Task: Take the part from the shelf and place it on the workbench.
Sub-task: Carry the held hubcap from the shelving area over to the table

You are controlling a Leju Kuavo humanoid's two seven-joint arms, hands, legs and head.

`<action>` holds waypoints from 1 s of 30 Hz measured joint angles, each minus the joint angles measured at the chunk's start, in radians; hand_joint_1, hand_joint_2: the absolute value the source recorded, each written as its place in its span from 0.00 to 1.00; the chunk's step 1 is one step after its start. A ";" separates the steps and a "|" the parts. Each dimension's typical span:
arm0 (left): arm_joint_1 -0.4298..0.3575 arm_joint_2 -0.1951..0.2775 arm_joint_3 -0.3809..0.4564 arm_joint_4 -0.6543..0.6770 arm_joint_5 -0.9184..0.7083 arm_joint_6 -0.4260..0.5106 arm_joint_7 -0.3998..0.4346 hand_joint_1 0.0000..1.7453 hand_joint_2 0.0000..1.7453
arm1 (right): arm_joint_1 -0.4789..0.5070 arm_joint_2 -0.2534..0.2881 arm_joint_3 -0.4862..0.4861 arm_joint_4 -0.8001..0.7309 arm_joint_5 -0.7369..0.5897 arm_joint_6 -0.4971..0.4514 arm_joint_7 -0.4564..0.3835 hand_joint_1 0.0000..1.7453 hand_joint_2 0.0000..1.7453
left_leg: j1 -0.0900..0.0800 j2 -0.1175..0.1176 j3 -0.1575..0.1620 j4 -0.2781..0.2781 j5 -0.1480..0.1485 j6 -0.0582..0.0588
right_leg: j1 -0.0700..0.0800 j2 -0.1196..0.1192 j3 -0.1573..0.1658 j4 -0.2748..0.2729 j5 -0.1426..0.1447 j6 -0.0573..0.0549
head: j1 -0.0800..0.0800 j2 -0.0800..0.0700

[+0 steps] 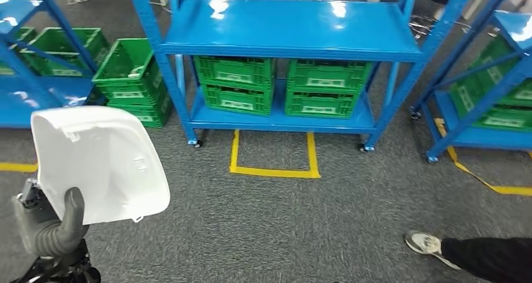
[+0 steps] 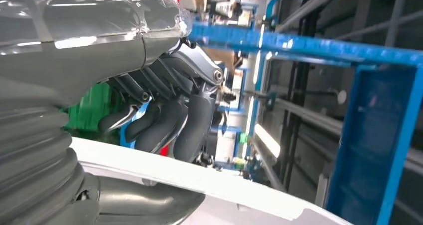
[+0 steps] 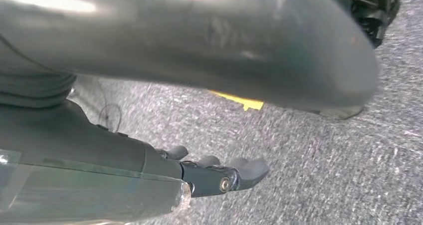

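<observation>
My left hand point(image 1: 53, 229) sits at about eight o'clock in the head view, clamped on the white part point(image 1: 100, 160); the thumb runs up over its near edge and the shell stands tilted above the wrist; in the left wrist view the dark fingers point(image 2: 172, 122) curl down onto the pale rim of the part point(image 2: 209, 182), touching it. My right hand point(image 3: 219, 175) hangs low over the grey carpet point(image 3: 319, 165); its fingers look loosely extended with nothing in them, so I read it as apart and idle.

Ahead at twelve o'clock stands the blue shelf point(image 1: 285, 29), with green crates point(image 1: 235, 82) on its lower level and a yellow tape square point(image 1: 273, 170) on the floor just in front; more blue racks and crates flank it at nine and three o'clock; a person's shoe point(image 1: 423, 242) and dark trouser leg come in at four o'clock.

As I judge it, the pick is done: the part is off the shelf and carried clear of it; what is left is the whole delivery, since I see no desk in these views; I would need to turn and walk to it, then set the part down and release.
</observation>
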 joint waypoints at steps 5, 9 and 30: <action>0.000 -0.001 0.002 -0.005 0.000 0.008 0.000 1.00 1.00 | 0.004 -0.001 0.000 0.000 0.000 0.000 0.000 0.00 0.00 | 0.010 -0.076 -0.015 -0.011 0.030 0.027 | -0.007 0.076 -0.067 0.170 -0.116 0.027 | 0.015 0.000; 0.005 -0.002 0.002 -0.005 0.000 0.008 0.000 1.00 1.00 | 0.008 -0.001 0.000 0.000 0.000 0.001 0.000 0.00 0.00 | 0.009 -0.142 -0.030 -0.010 0.045 0.026 | -0.010 0.104 -0.108 0.281 -0.140 0.024 | 0.033 0.000; 0.011 -0.003 0.003 -0.013 -0.005 0.014 -0.001 1.00 1.00 | 0.003 -0.004 0.000 0.000 -0.001 0.005 0.000 0.00 0.00 | 0.002 0.004 -0.033 0.013 0.024 -0.005 | 0.001 0.021 0.023 -0.008 -0.018 0.001 | 0.000 0.000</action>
